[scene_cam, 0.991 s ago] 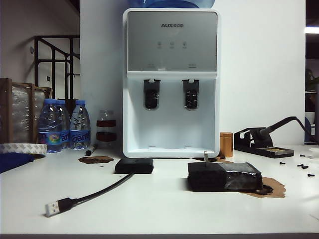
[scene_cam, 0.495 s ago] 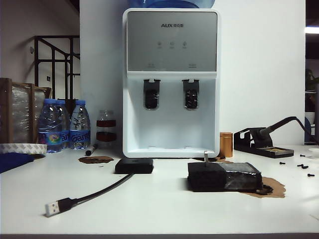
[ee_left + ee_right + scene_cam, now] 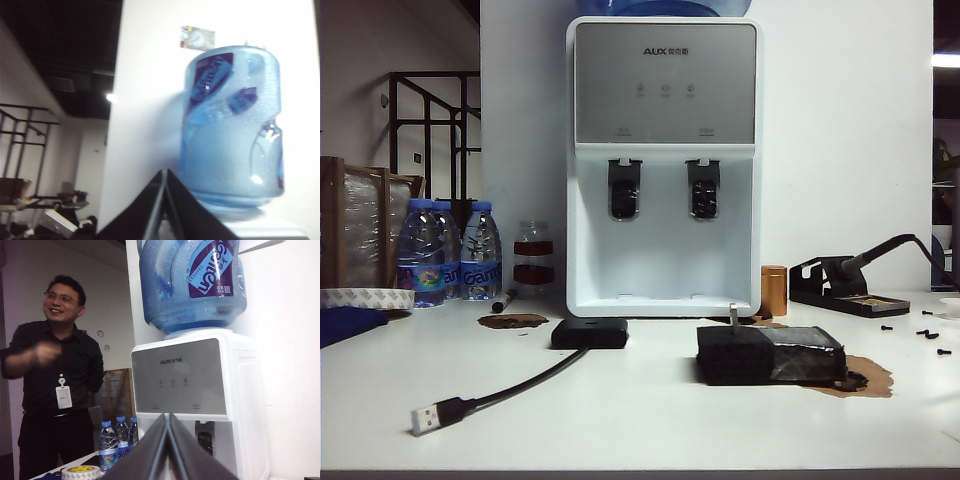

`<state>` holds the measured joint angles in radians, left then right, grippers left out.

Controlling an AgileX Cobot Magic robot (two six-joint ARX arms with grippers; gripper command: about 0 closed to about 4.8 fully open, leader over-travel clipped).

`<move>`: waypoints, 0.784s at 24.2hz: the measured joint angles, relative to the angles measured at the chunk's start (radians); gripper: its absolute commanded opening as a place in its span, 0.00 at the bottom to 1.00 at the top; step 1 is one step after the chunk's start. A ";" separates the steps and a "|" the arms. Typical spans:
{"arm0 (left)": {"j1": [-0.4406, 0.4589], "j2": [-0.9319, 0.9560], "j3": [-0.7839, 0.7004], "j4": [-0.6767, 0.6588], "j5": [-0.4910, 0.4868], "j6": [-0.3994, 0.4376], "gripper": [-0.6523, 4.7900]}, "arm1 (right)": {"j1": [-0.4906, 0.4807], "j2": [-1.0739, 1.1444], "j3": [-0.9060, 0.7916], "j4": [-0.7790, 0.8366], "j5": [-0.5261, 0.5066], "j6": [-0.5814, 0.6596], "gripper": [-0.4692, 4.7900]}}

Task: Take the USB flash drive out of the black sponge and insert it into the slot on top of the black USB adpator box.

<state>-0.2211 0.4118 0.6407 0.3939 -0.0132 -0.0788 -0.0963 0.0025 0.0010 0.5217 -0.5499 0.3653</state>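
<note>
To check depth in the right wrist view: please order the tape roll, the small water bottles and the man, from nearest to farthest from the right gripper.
From the shut right gripper:
1. Tape roll, in front of the bottles.
2. Small water bottles, just behind the roll.
3. Man, standing behind both.

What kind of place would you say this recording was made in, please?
Probably an office or small electronics lab. A water dispenser stands against the wall, a soldering iron stand and loose screws sit on the white table, and a man with a lanyard badge stands nearby.
</note>
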 measured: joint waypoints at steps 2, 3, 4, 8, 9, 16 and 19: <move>0.000 0.034 0.004 0.010 -0.002 -0.009 0.11 | 0.000 0.000 0.041 -0.013 0.002 0.014 0.09; 0.000 0.047 0.004 0.006 -0.035 -0.010 0.11 | 0.000 0.000 0.087 -0.014 0.002 0.039 0.09; 0.000 0.051 0.004 -0.003 -0.061 -0.010 0.11 | 0.000 0.000 0.116 -0.021 0.002 0.047 0.09; 0.000 0.053 0.003 -0.254 -0.194 -0.011 0.11 | 0.000 0.004 0.282 -0.239 -0.029 0.030 0.09; 0.000 0.053 0.003 -0.278 -0.197 -0.010 0.11 | 0.000 0.012 0.304 -0.259 -0.050 0.027 0.09; 0.000 0.054 0.003 -0.283 0.146 -0.010 0.11 | 0.000 0.322 0.639 -0.435 -0.317 0.024 0.09; 0.000 0.097 0.004 -0.253 0.348 -0.007 0.11 | 0.000 0.495 0.818 -0.442 -0.425 -0.001 0.11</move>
<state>-0.2211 0.5087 0.6445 0.1406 0.3351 -0.0856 -0.0959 0.4976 0.8188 0.0799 -0.9752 0.3645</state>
